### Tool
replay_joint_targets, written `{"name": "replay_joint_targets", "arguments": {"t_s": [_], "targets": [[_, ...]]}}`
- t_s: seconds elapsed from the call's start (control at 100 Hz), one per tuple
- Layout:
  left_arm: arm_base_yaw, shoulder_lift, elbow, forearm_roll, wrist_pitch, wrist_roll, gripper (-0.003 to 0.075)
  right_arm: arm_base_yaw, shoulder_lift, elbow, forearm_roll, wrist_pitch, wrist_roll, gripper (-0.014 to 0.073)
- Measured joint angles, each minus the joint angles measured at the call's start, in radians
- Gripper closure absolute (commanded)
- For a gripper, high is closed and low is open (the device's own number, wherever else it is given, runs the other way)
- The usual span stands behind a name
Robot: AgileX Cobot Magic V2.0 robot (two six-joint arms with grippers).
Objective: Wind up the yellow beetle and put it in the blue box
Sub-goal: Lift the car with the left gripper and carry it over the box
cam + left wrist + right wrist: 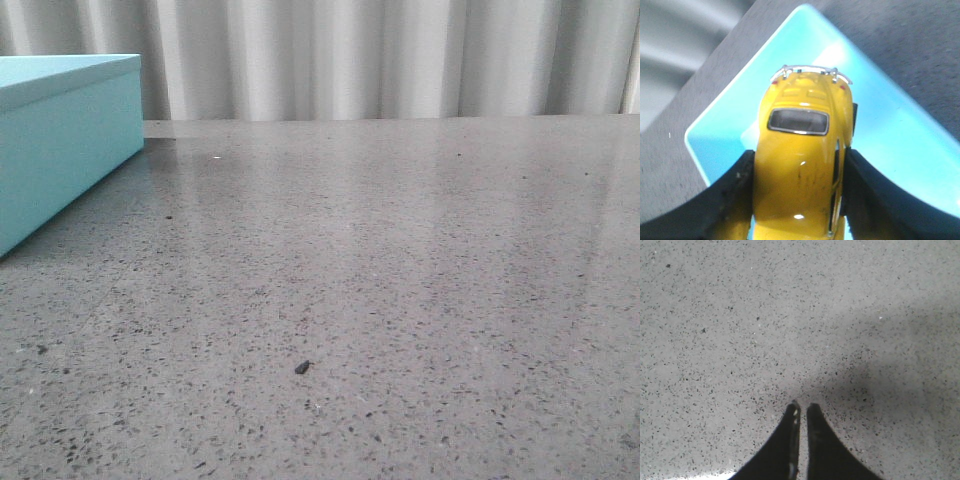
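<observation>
Beetle [800, 165]: glossy yellow, dark rear window with chrome trim, chrome bumper at the far end, small scuff marks on the roof. Left end effector [799, 200] is clamped on it, black fingers [735, 195] pressing both flanks, holding it above the open turquoise box [890, 135]. Box sits at the far left of the speckled grey bench [400, 280]. Right end effector [801, 412] points down over bare bench, fingers nearly together with only a thin gap, gripping nothing.
</observation>
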Motion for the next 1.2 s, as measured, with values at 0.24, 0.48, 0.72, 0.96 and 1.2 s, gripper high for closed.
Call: {"name": "replay_joint_targets", "arguments": {"t_s": [0.24,0.48,0.72,0.96,1.2], "targets": [[0.188,0.029,0.023,-0.192,0.001,0.000,0.0575,0.000,0.000,0.000,0.000,0.000,0.000,0.0635],[0.226,0.103,0.113,-0.238,-0.002,-0.002,0.0575,0.000,0.000,0.000,0.000,0.000,0.000,0.0635],[0.226,0.172,0.188,-0.262,-0.008,-0.010,0.0575,0.000,0.000,0.000,0.000,0.000,0.000,0.0635],[0.226,0.241,0.193,-0.264,-0.017,-0.048,0.0568,0.000,0.000,0.000,0.000,0.000,0.000,0.0635],[0.226,0.251,0.193,-0.274,-0.019,-0.050,0.0394,0.000,0.000,0.000,0.000,0.000,0.000,0.0635]]}}
